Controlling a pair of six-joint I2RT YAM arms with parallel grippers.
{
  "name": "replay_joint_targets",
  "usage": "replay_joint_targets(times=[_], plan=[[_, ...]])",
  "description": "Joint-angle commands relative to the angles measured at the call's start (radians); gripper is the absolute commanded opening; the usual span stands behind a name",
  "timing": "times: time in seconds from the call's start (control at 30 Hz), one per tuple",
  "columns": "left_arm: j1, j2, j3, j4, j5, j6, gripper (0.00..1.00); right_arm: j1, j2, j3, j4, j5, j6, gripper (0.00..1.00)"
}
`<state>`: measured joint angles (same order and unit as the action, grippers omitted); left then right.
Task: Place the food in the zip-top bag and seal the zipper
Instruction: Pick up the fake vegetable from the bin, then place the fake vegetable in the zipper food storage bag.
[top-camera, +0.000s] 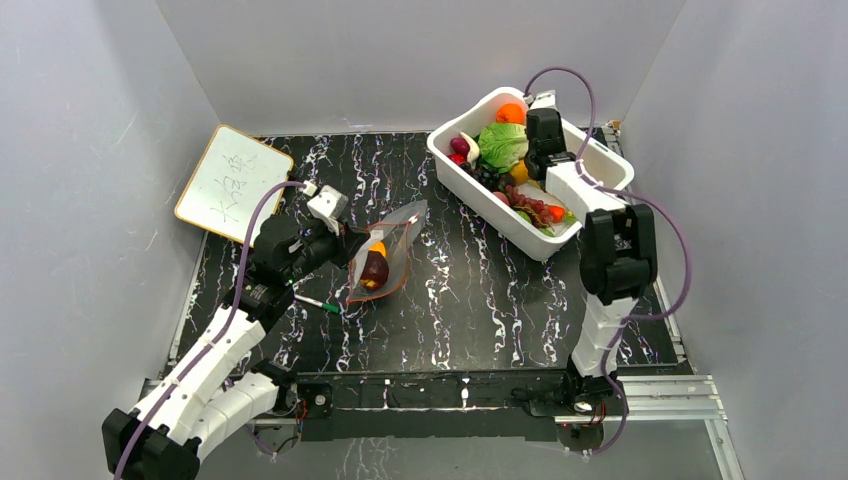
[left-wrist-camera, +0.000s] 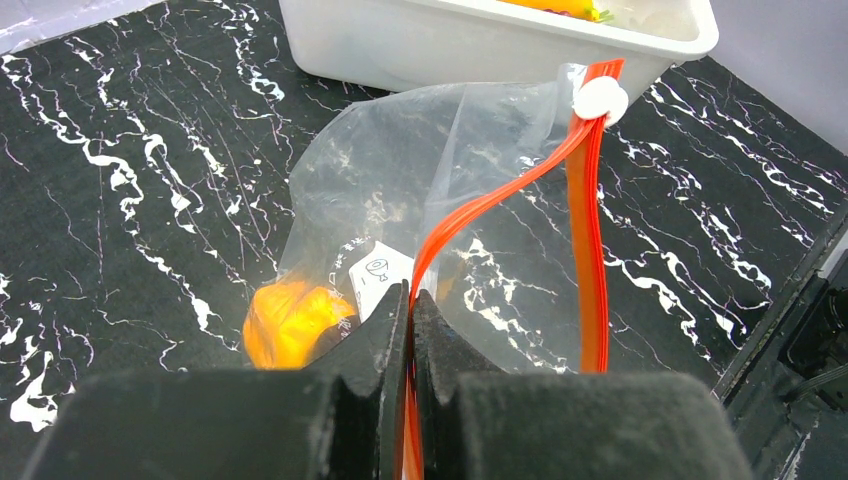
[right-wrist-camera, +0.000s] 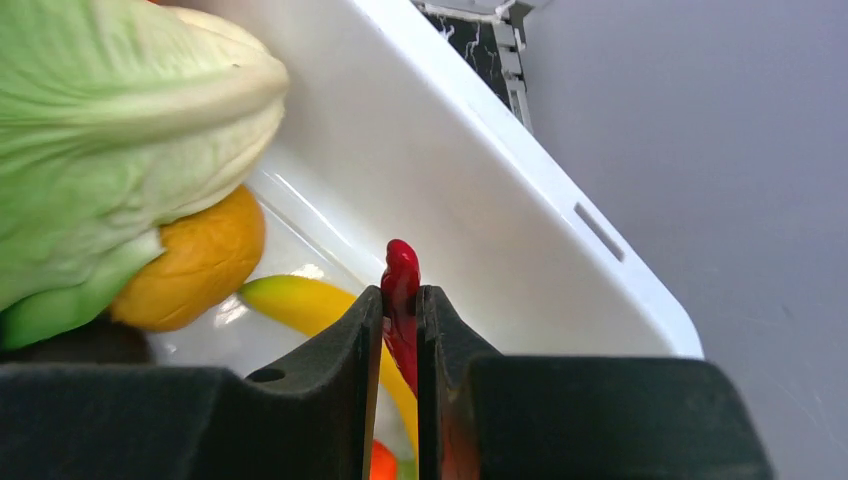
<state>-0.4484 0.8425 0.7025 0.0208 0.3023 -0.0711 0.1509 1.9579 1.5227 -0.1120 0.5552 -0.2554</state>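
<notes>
Bag (top-camera: 388, 245): clear and crinkly, on the desk (top-camera: 460, 300) left of centre, with an orange piece (left-wrist-camera: 290, 320) and a purple piece (top-camera: 374, 270) already inside.
Zipper (left-wrist-camera: 595, 260): two red-orange strips, split apart and meeting only at the white slider (left-wrist-camera: 600, 100) at the end toward the tub (top-camera: 480, 200). So the mouth is gaping, not sealed.
Left tool (left-wrist-camera: 410, 300): clamped tight on one strip of the zipper, pretty much propping the mouth open.
Right tool (right-wrist-camera: 400, 300): down inside the tub, jaws narrow, pinching a slim red piece (right-wrist-camera: 402, 265).
Red piece axis: roughly in line with the fingers, tip poking out past them.
Way to go: bag is off to the right tool's left and nearer the arm bases. Zipper's long axis runs from the left tool out toward the tub, so the drop probably needs to land between the two strips. Right arm has the food, left arm is parked at the bag.
Tight spots: lettuce (right-wrist-camera: 110, 130) bulging in just beside the tool on one side, white tub wall close on the other. Probably a lift up first, then across.
Desk: black, white-veined, looks hard and flat; only bare desk between tub and bag.
Room: grey walls on three sides, whiteboard (top-camera: 232, 180) far left, pen (top-camera: 318, 303) near the left arm, both well off the likely path.
</notes>
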Motion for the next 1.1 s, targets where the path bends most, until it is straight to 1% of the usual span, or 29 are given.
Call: replay_joint_targets(times=[0.0, 0.1, 0.27, 0.43, 0.53, 0.67, 0.73, 0.87, 0.97, 1.07], plan=[[-0.005, -0.021, -0.002, 0.012, 0.002, -0.010, 0.00, 0.066, -0.165, -0.052, 0.001, -0.050, 0.047, 0.00], [-0.004, -0.018, -0.004, 0.013, 0.003, -0.014, 0.00, 0.086, -0.263, -0.081, -0.013, -0.116, 0.076, 0.00], [-0.005, -0.016, -0.003, 0.007, 0.006, -0.017, 0.00, 0.098, -0.442, -0.177, 0.005, -0.332, 0.138, 0.00], [-0.006, -0.016, -0.008, 0.016, 0.015, -0.023, 0.00, 0.101, -0.602, -0.287, 0.064, -0.615, 0.171, 0.00], [-0.006, -0.003, -0.002, 0.025, 0.033, -0.029, 0.00, 0.103, -0.682, -0.347, 0.102, -0.817, 0.176, 0.00], [-0.006, 0.023, 0.043, 0.012, 0.078, -0.056, 0.00, 0.117, -0.768, -0.404, 0.175, -1.058, 0.201, 0.00], [-0.005, 0.033, 0.064, 0.006, 0.096, -0.075, 0.00, 0.143, -0.803, -0.431, 0.203, -1.163, 0.171, 0.00], [-0.006, 0.051, 0.104, -0.015, 0.113, -0.109, 0.00, 0.226, -0.895, -0.499, 0.303, -1.255, 0.107, 0.00], [-0.006, 0.055, 0.124, -0.019, 0.112, -0.134, 0.00, 0.274, -0.931, -0.510, 0.330, -1.306, 0.098, 0.00], [-0.006, 0.052, 0.122, 0.006, 0.109, -0.155, 0.00, 0.305, -0.941, -0.500, 0.339, -1.402, 0.101, 0.00]])
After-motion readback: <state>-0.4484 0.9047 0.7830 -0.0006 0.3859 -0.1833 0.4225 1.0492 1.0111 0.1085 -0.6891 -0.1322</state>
